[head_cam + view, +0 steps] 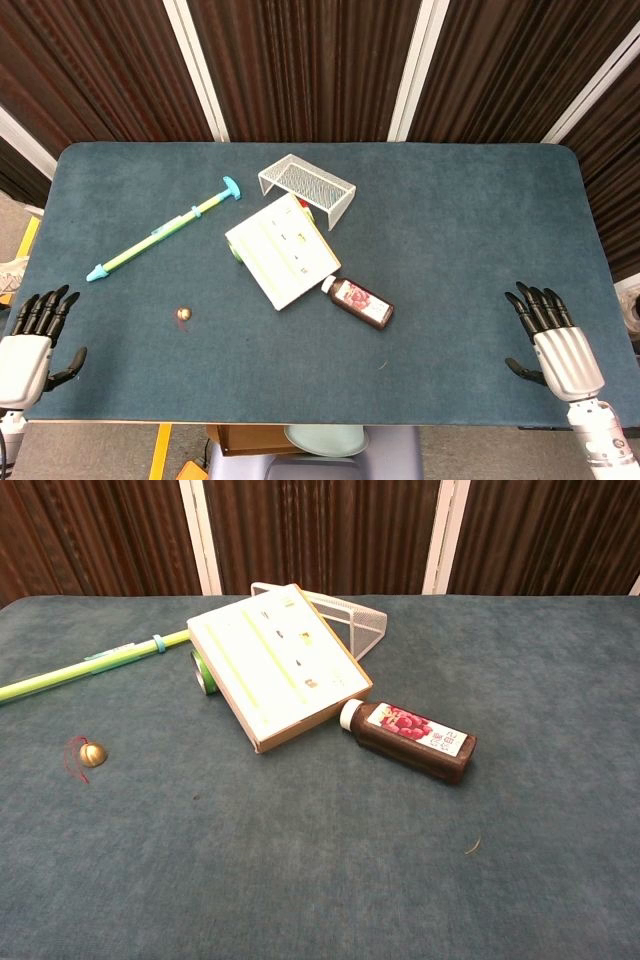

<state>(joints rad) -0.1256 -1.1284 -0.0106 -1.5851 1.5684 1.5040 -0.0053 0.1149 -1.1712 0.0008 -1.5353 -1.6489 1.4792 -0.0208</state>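
Head view, with the chest view as a closer look at the middle of the worktop (450, 230), which is covered in blue-green felt. The left hand (30, 345) lies at the 8 o'clock edge, empty, fingers apart and stretched forward. The right hand (555, 345) lies at the 4 o'clock edge, likewise empty with fingers spread. Both are well apart from every object.

Near the centre a flat white box (282, 250) lies tilted, one edge raised on a small green can (203, 670). Touching its 5 o'clock corner is a dark juice bottle (360, 303) on its side, white cap toward the box. At 12 o'clock from the box stands a white wire rack (307, 185). A long green-and-blue pump-like rod (165, 230) lies diagonally at 10 o'clock. A small gold bell (183, 315) on a red string rests at 8 o'clock.
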